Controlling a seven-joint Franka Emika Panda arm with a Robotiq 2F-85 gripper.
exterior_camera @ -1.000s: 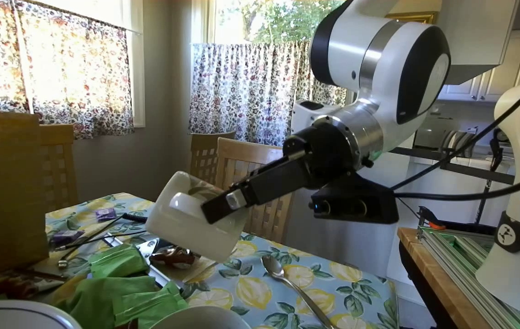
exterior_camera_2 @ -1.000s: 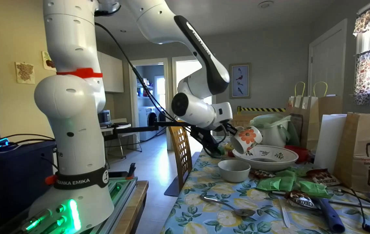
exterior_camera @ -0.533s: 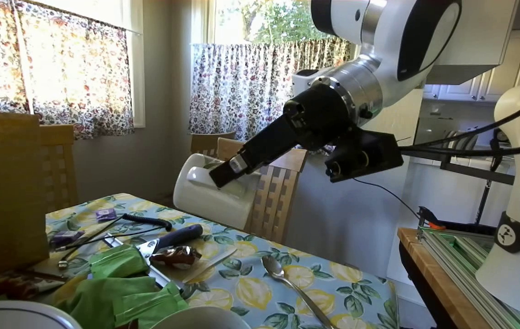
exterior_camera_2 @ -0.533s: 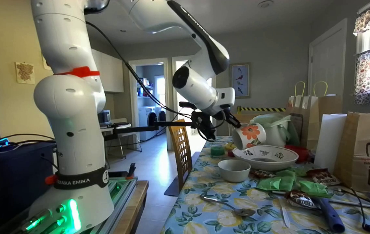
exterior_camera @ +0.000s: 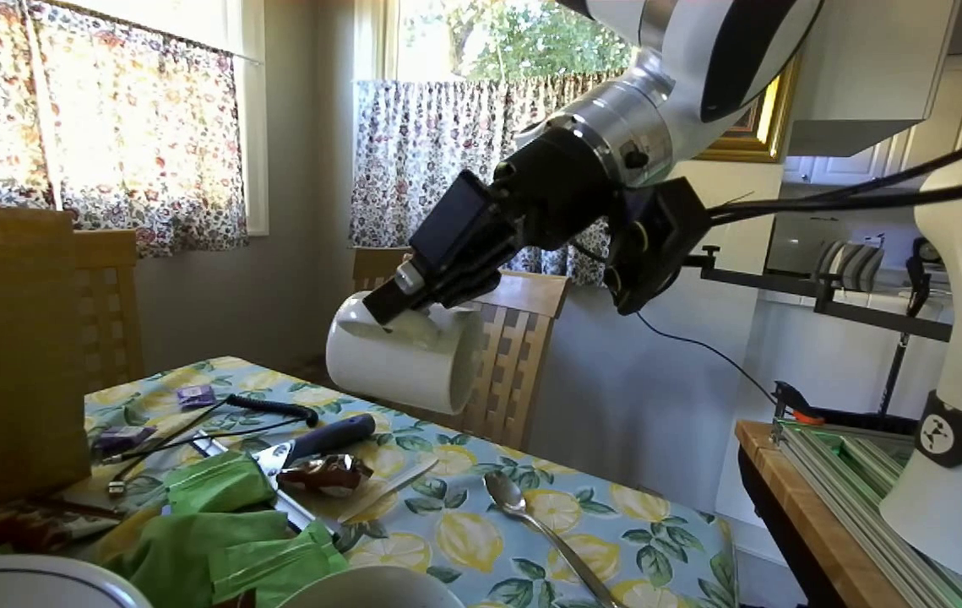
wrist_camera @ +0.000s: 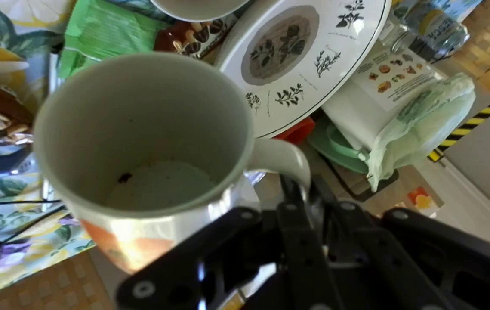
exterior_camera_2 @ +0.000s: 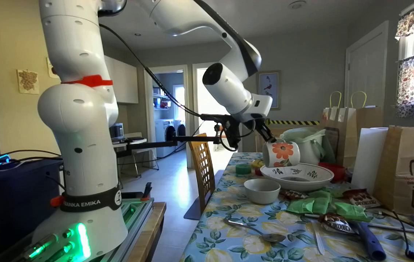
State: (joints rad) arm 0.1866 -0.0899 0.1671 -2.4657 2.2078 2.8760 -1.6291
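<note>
Gripper (wrist_camera: 306,191): was clamped on the handle (wrist_camera: 280,157) of the mug (exterior_camera_2: 288,156).
Mug: hung in the air, higher than the large bowl (exterior_camera_2: 301,185), hiding part of its rim in an exterior view; whether it was straight above could not be told.
Mouth (wrist_camera: 150,99): had turned from a steeper downward slant closer to level over the last second, the grip unbroken; by that, the mug seemed partway through being re-angled.
Dark speck (wrist_camera: 124,177): showed inside the mug.
Small bowl (exterior_camera_2: 262,195): stood just beside the large bowl.
Green packets (exterior_camera_2: 314,205): lay close to the large bowl.
Spoon (exterior_camera_2: 274,237): lay well apart from the large bowl.
</note>
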